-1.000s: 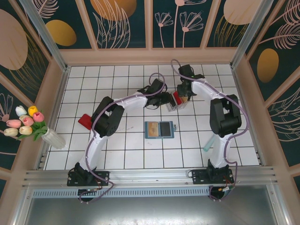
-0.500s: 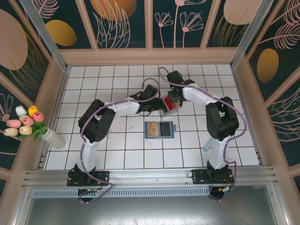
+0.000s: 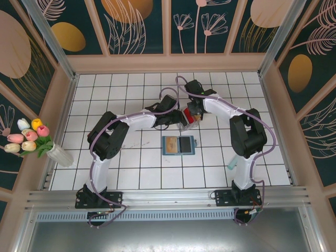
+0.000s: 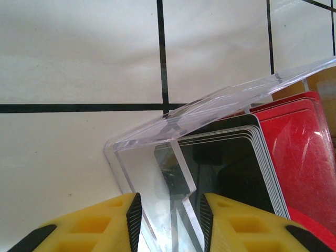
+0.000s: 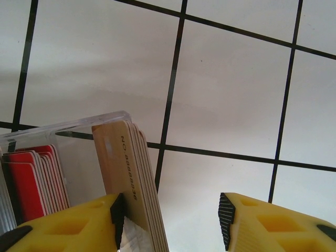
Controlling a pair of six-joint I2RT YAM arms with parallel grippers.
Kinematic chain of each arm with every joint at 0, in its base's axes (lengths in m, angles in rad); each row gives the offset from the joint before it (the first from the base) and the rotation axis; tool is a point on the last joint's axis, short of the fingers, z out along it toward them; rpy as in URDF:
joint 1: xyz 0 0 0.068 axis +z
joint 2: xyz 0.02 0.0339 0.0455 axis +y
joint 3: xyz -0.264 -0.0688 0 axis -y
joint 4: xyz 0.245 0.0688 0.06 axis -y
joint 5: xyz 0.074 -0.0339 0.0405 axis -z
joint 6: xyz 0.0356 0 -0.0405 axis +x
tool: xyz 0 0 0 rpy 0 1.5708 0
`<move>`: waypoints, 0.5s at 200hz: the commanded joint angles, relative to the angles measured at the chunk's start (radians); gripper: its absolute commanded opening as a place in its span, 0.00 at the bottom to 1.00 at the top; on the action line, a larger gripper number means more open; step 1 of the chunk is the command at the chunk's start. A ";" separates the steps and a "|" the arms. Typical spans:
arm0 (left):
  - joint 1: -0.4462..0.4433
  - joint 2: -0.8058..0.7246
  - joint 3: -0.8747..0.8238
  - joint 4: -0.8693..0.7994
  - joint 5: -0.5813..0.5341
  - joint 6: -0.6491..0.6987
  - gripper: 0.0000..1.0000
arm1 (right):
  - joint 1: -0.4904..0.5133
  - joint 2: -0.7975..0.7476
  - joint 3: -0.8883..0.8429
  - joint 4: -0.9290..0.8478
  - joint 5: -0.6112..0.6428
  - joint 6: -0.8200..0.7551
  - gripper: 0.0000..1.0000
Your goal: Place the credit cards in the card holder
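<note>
The credit cards stand on edge in a small clear rack [image 3: 189, 118] behind the card holder [image 3: 178, 145], a flat teal wallet lying open on the tiles. In the left wrist view the rack [image 4: 157, 136] holds black cards [image 4: 231, 163] and red cards [image 4: 299, 152]. My left gripper [image 4: 168, 210] [image 3: 177, 118] is shut across the rack's end compartment. In the right wrist view a stack of tan cards [image 5: 126, 168] leans at the rack's other end beside red cards [image 5: 26, 178]. My right gripper [image 5: 173, 210] [image 3: 192, 113] is open, its left pad against the tan stack and its right pad well clear.
A white vase of tulips [image 3: 52, 152] stands at the left edge of the tiled floor. A small pale green object [image 3: 232, 164] lies by the right arm's base. Wooden rails and patterned walls close in the floor on three sides.
Both grippers and the rack between them have shifted a little left. The left arm's elbow has swung left. The right jaws have narrowed slightly.
</note>
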 commanded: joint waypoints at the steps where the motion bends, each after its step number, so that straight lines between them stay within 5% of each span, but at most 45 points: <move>1: 0.017 0.000 -0.028 -0.139 -0.071 0.033 0.37 | -0.008 -0.057 0.025 -0.055 0.052 -0.001 0.51; 100: 0.017 -0.001 -0.029 -0.133 -0.063 0.032 0.37 | -0.003 -0.055 0.042 -0.063 0.003 -0.011 0.33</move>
